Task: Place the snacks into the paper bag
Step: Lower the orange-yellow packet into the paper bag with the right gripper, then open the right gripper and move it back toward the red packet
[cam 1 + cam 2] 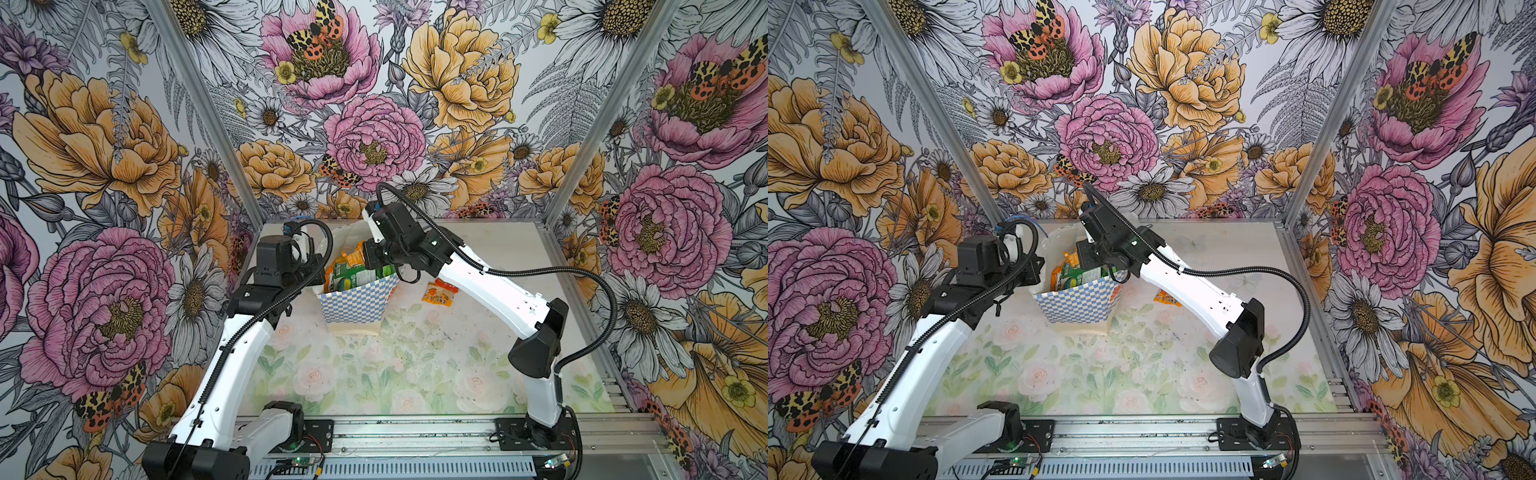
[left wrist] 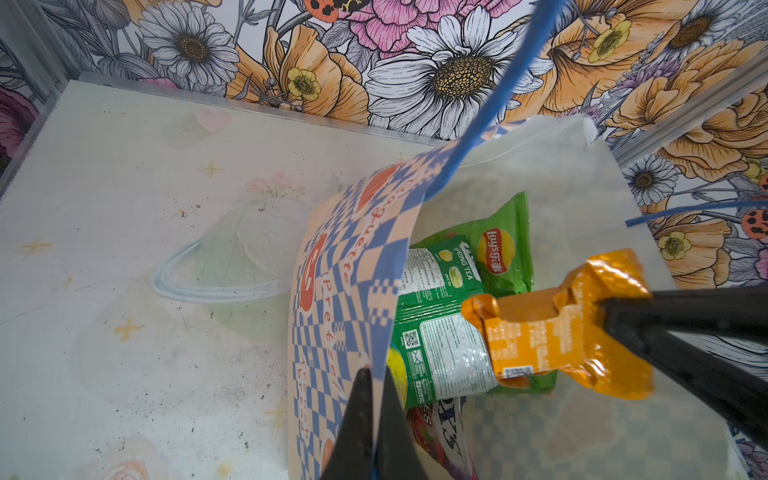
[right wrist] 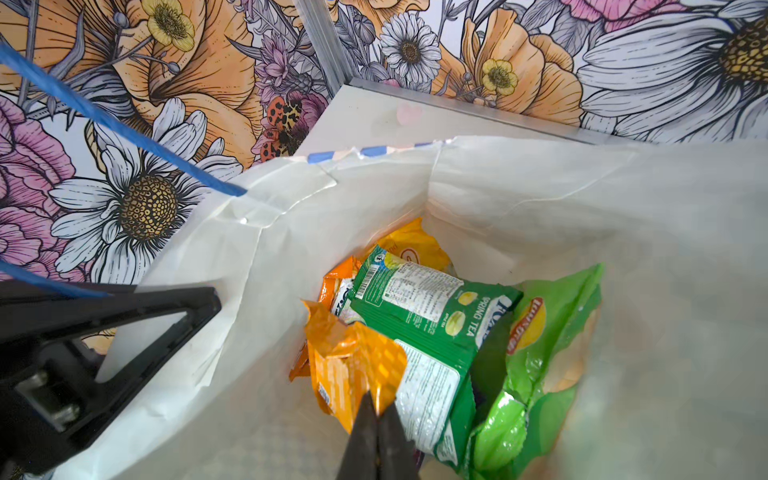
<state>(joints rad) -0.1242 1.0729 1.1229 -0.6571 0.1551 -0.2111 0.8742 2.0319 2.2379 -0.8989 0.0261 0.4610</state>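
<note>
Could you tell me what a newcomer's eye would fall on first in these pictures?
The loud floral wallpaper on the walls strikes first. Toward the back of the table stands the blue-checkered paper bag with green packets inside; the left gripper pinches its rim while the right gripper holds an orange packet at its mouth. A small orange sachet lies on the table to its right.
</note>
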